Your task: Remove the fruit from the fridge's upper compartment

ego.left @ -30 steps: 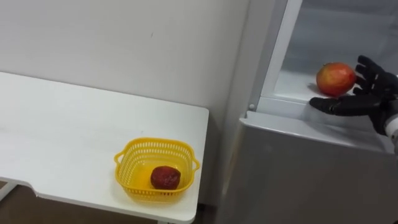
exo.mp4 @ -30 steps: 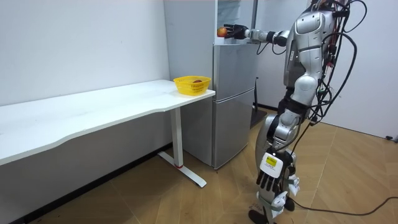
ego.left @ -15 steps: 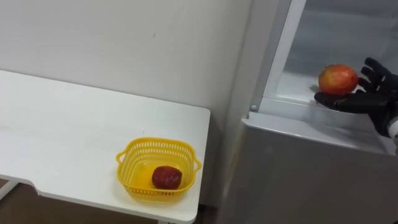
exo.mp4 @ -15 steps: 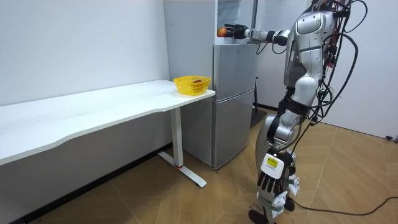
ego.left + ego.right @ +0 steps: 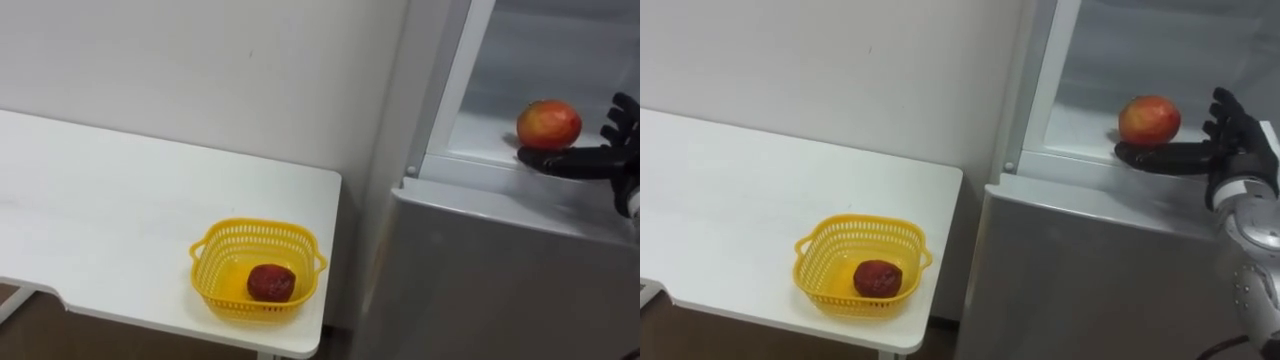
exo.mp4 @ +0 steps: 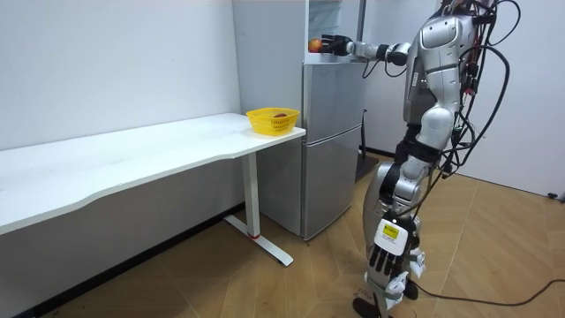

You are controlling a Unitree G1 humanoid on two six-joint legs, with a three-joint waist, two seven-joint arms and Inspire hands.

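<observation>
i stand before the fridge [image 5: 480,270] with its upper compartment open, and my right hand [image 5: 1230,150] reaches in over the fridge's front lip. the hand is open and holds nothing: the thumb lies along the shelf in front of the apple [image 5: 549,124], and the fingers stand spread just to the apple's right. the apple sits on the upper fridge shelf, near the front edge. my left hand [image 6: 381,259] hangs slack at my side, well below the fridge top.

to do the grasp well, i judge i should bring the fingers in behind the apple first, then close thumb and fingers together, so that it is cupped and not nudged deeper into the fridge. a round fruit on a smooth shelf will likely roll from a one-sided push.

the fridge is grey, flat-faced metal, pale and smooth inside. the bench [image 5: 100,220] left of the fridge is a smooth white slab with rounded corners. the basket [image 5: 215,250] at the bench corner nearest the fridge is yellow latticed plastic with small handles. the apple is glossy, red going to yellow. the fruit [image 5: 270,283] in the basket is dark red and duller.
</observation>
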